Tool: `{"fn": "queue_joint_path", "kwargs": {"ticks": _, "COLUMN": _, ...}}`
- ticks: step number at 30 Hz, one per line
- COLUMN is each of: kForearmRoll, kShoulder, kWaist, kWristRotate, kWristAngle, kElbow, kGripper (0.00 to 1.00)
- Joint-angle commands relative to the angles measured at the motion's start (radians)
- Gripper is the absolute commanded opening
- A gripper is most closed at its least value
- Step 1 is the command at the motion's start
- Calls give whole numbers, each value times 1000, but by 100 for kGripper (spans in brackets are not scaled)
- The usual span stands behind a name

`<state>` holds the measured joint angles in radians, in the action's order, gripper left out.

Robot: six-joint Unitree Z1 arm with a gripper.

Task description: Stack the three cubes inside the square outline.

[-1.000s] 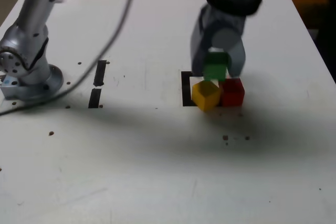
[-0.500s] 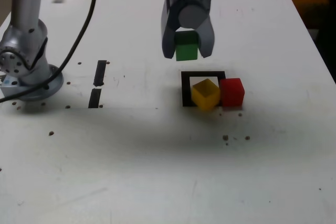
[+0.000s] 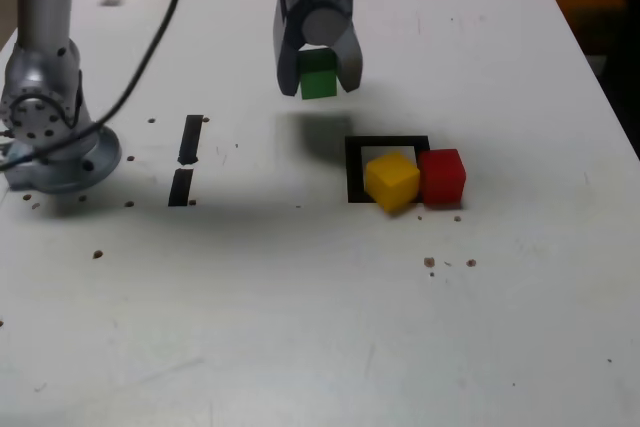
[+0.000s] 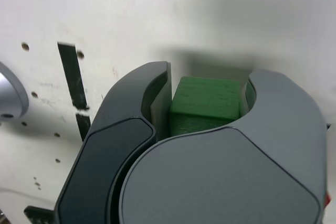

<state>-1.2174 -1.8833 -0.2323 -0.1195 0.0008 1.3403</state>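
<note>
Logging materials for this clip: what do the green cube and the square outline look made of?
Green cube: probably painted wood, matte; faint grain lines show in the wrist view. Square outline: looks like flat black tape, stuck on the white table, with straight, thin edges.

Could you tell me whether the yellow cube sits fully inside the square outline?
No. The yellow cube overlaps the square outline's near edge.

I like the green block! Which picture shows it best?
The wrist view: the green block fills the middle, close up, clamped in the tool. The exterior view shows the same block small and far away, held above the table, to the exterior view's left of the square.
</note>
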Motion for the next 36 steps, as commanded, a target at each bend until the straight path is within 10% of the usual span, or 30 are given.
{"fn": "queue_joint_path", "kwargs": {"ticks": 1, "kForearmRoll": 8, "kShoulder": -3, "kWaist": -21, "kWristRotate": -23, "kWristAngle": 1, "kElbow": -4, "kGripper": 28}}
{"fn": "queue_joint_path", "kwargs": {"ticks": 11, "kForearmRoll": 55, "kShoulder": -57, "kWaist": -55, "kWristRotate": -82, "kWristAngle": -15, "kElbow": -9, "kGripper": 35}}
{"fn": "queue_joint_path", "kwargs": {"ticks": 25, "kForearmRoll": 127, "kShoulder": -62, "kWaist": -67, "kWristRotate": -124, "kWristAngle": -37, "kElbow": -62, "kGripper": 81}}
{"fn": "queue_joint_path", "kwargs": {"ticks": 36, "kForearmRoll": 128, "kShoulder": 15, "kWaist": -19, "kWristRotate": -104, "kWristAngle": -35, "kElbow": -66, "kGripper": 82}}
